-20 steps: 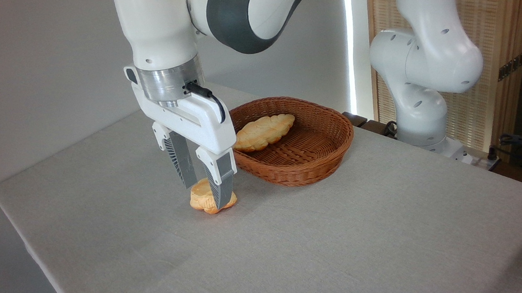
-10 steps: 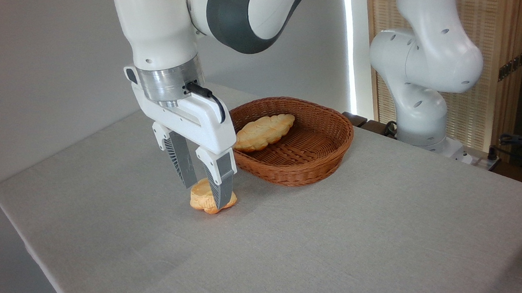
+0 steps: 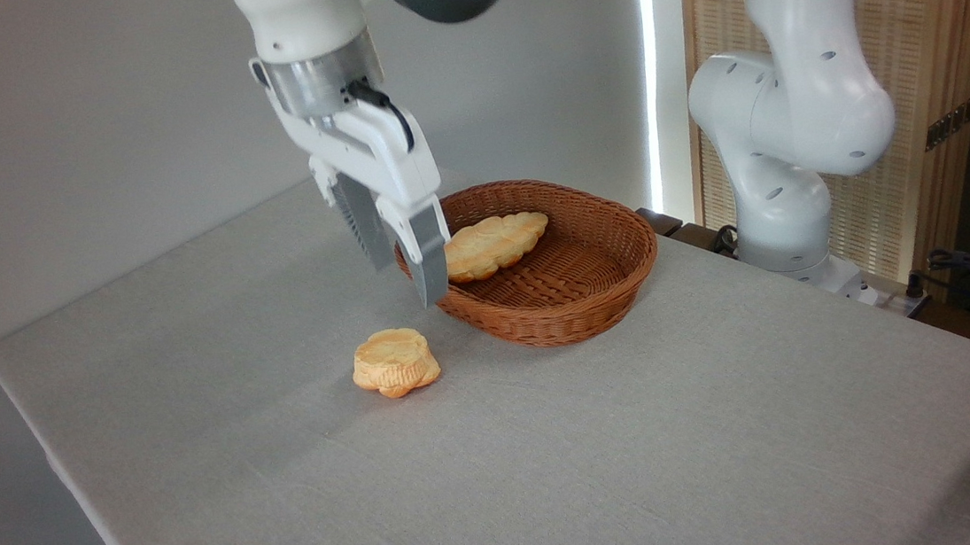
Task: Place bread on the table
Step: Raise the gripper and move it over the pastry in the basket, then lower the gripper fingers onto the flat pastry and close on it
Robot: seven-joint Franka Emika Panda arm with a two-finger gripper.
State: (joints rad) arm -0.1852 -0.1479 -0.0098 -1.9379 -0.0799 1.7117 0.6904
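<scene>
The gripper hangs in the air at the left rim of the wicker basket, jaws apart and holding nothing, tips pointing down and tilted a little toward the basket. Inside that basket the long braided bread lies against the back-left wall, up on the weave and not on the table. Out on the grey cloth, just left of the basket and in front of it, sits a small round orange pastry, upside down, clear of the fingers. No readable writing or label shows on anything here.
</scene>
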